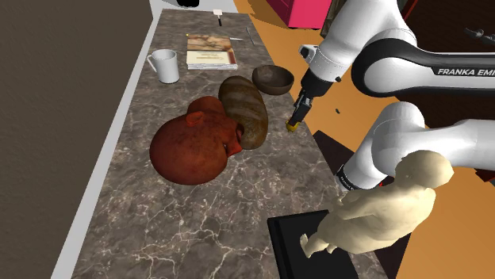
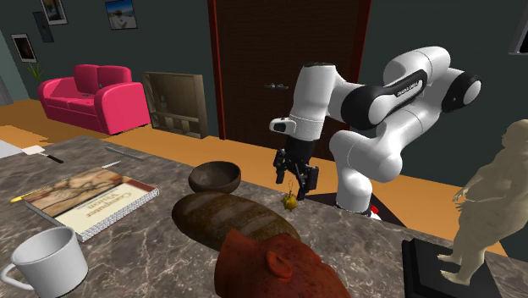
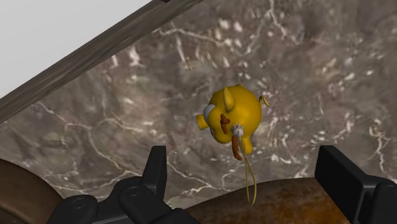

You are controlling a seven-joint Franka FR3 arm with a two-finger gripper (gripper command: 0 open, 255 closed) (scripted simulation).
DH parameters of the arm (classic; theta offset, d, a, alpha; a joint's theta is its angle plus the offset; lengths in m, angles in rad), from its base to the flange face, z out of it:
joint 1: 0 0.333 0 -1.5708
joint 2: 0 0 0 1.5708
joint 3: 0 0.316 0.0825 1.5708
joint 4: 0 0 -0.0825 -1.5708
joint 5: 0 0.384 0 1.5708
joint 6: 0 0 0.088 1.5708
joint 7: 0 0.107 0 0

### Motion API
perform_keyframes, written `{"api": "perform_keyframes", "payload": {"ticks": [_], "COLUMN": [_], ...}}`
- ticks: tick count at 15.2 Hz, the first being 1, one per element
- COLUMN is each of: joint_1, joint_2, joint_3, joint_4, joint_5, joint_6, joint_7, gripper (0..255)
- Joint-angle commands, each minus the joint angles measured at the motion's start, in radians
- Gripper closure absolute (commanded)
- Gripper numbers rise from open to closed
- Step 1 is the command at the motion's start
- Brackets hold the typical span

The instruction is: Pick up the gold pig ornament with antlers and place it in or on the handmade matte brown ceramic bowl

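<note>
Tool (image 3: 245,160) hangs spread above the yellow pig (image 3: 234,119) (antlers plain in the wrist view) near the bowl (image 2: 214,178).

A dark marbled counter (image 1: 206,230) had a pale strip along its edge at the shoulder view's left. Beyond it the floor (image 2: 21,118) was orange. A pink sofa (image 2: 93,97) stood against a dark teal wall (image 2: 178,34), with a low wooden shelf (image 2: 175,103) just beside it. Next to the shelf was a dark brown door (image 2: 254,51). Framed pictures (image 2: 121,13) hung high on the wall above the sofa.
</note>
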Motion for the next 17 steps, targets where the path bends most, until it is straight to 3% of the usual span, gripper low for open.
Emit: {"api": "perform_keyframes", "payload": {"ticks": [1, 10, 17], "joint_1": [0.000, 0.000, -0.007], "joint_2": [0.000, 0.000, 0.000], "joint_3": [0.000, 0.000, -0.009], "joint_4": [0.000, 0.000, 0.094], "joint_5": [0.000, 0.000, -0.011], "joint_6": [0.000, 0.000, -0.094], "joint_7": [0.000, 0.000, 0.001], "gripper": [255, 255, 255]}}
